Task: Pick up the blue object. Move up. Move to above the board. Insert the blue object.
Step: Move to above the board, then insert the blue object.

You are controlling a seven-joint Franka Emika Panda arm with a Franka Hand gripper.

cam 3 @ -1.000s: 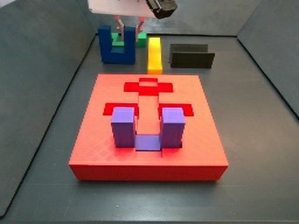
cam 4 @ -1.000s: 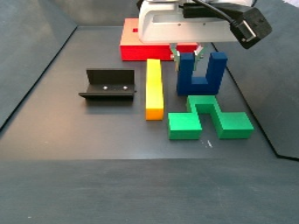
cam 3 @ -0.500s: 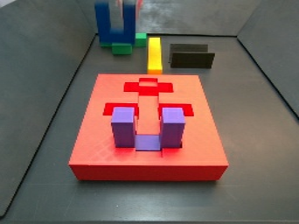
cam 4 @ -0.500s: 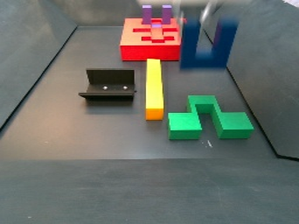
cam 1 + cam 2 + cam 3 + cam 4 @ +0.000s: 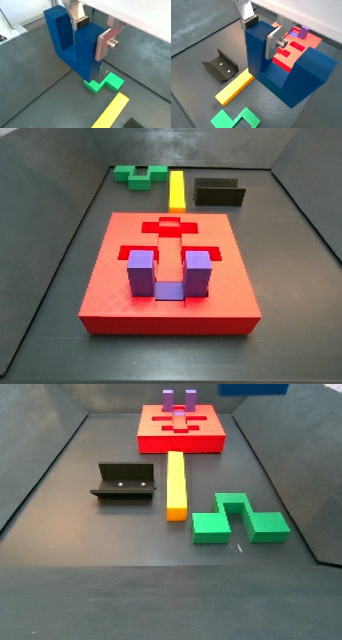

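My gripper (image 5: 90, 30) is shut on one prong of the blue object (image 5: 61, 37), a dark blue U-shaped block, and holds it high above the floor. Both wrist views show this hold, with the gripper (image 5: 262, 31) on the block (image 5: 288, 75). In a side view only the block's blue underside (image 5: 254, 388) shows at the frame's top edge; the gripper is out of both side views. The red board (image 5: 120, 298) lies flat with a purple U-shaped block (image 5: 167, 276) standing in a recess. The board also shows in a side view (image 5: 154, 439) and a wrist view (image 5: 284, 60).
A green block (image 5: 238, 519) and a yellow bar (image 5: 175, 484) lie on the floor; both show below the gripper in a wrist view, the green block (image 5: 103, 83) and the bar (image 5: 113, 112). The dark fixture (image 5: 123, 481) stands beside the bar. Grey walls enclose the floor.
The gripper has risen with the blue object, off the floor beside the green block and out of the top of both side views.
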